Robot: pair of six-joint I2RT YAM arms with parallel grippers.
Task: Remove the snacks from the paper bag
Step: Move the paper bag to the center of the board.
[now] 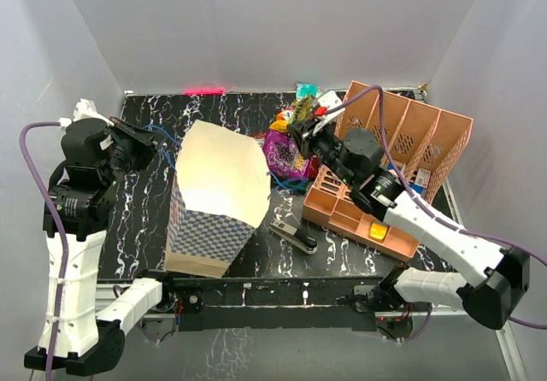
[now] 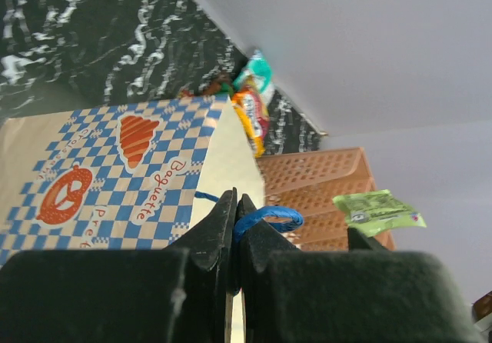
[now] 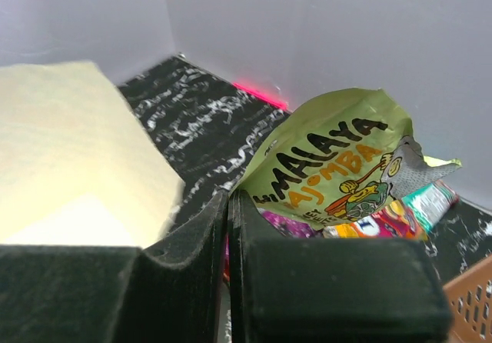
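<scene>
So, the black marbled table has the big cream paper bag sitting on its left-middle part, mouth gaping wide toward the overhead camera, with the blue-and-white checked band and pretzel prints low on the near side. Right of it is the salmon-pink organiser, tall perforated dividers at the back and low trays in front. The left gripper is at the bag's far-left edge, and in its wrist view the jaws are pinched together on the thin blue string handle, a loop of it poking out past the fingertips. The right gripper reaches over the organiser's left end to the snacks, which are heaped on the table outside the bag, between its far-right corner and the organiser. Its jaws are clamped too, and in the wrist view the bottom corner of a yellow-green packet lettered "MALAYA" runs right into the seam between them, so it's gripping that one. Around it are a purple packet, something orange-red, and a teal packet at the back. A black stapler lies on the table just in front of the organiser's near-left corner, close to the bag's right side
</scene>
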